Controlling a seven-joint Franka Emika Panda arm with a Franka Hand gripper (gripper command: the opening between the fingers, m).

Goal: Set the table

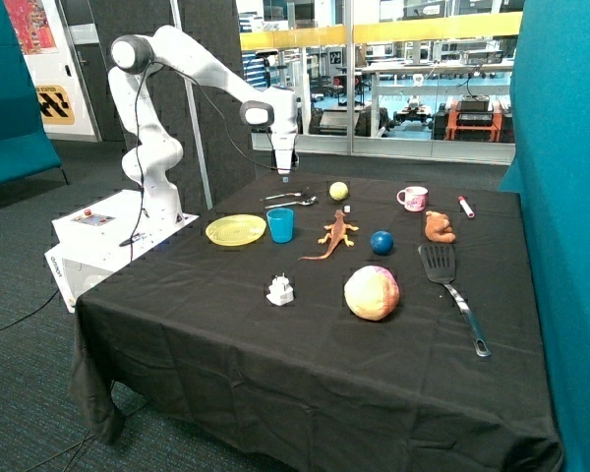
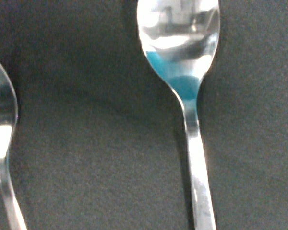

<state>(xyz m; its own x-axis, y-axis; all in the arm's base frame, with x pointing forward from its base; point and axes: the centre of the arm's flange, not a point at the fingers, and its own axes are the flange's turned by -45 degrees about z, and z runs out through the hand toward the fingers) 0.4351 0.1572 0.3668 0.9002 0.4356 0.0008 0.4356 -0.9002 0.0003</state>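
Black cloth covers the table [image 1: 275, 364] and hangs down its sides beside the white robot base box [image 1: 98, 241]. The gripper [image 1: 285, 177] hangs just above a spoon [image 1: 297, 203] and a fork [image 1: 278, 196] lying side by side near the table's far edge; whether it is spread or pressed together cannot be told. The wrist view shows the spoon [image 2: 182, 72] bowl and the fork [image 2: 2, 143] apart on the cloth. Just in front of the cutlery sit a yellow plate [image 1: 235, 231] and a blue cup [image 1: 280, 224]. Farther along lie an orange toy lizard [image 1: 334, 236], a blue ball [image 1: 382, 242], a pink mug [image 1: 412, 199] and a black spatula [image 1: 450, 290].
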